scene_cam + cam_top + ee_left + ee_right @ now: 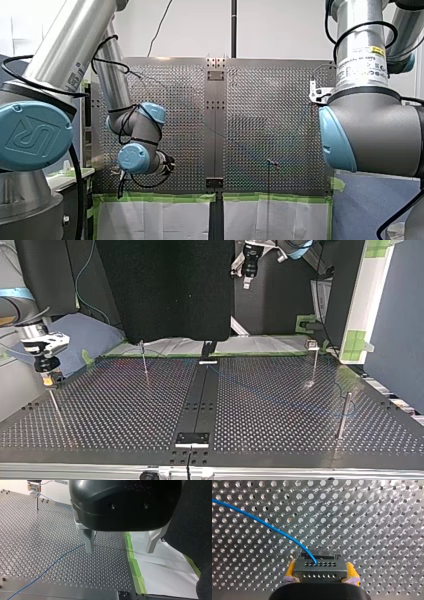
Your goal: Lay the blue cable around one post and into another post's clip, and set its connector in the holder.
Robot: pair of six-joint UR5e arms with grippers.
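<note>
- Currently my right gripper (pixel 320 563), with yellow pads, is clamped on the black connector (pixel 319 571) above the perforated table (pixel 374 517).
- From the connector's face the blue cable (pixel 262 522) arcs away over the holes.
- Top view: that gripper sits at the table's left edge, just over a thin post (pixel 55 407). I cannot tell if they touch.
- My left gripper (pixel 120 543) has its metal fingers spread with nothing between them, above the table near the green tape (pixel 133 565).
- The cable lies on the table, passing just beside one left finger.
- A clip-topped post (pixel 314 362) and a plain silvery post (pixel 343 415) stand at the top view's right, well apart from the connector.
</note>
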